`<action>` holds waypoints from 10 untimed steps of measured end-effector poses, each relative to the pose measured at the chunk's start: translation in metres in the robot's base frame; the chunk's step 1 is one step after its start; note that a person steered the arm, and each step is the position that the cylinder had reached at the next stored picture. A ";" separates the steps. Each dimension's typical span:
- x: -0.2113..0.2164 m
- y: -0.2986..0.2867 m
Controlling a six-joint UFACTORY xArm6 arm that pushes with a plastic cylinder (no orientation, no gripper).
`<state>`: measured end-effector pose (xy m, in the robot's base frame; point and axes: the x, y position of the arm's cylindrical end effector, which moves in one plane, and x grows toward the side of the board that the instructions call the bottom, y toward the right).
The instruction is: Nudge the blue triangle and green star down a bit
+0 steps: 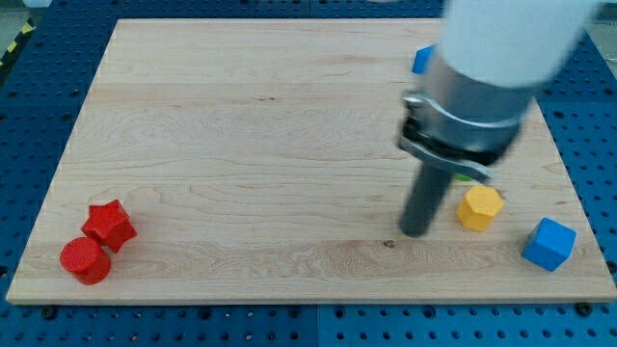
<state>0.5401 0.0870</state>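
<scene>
My tip rests on the wooden board in the view's lower right. The blue triangle shows only partly at the view's top right, mostly hidden behind the arm's body. A thin sliver of green, likely the green star, peeks out under the arm's collar just right of the rod. The tip is below and to the left of that green sliver and far below the blue triangle.
A yellow hexagon block lies just right of the tip. A blue cube sits near the board's lower right corner. A red star and a red cylinder sit at the lower left. The board lies on a blue pegboard.
</scene>
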 end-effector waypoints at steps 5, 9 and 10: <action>-0.260 -0.019; -0.265 0.069; -0.265 0.070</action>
<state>0.2756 0.1570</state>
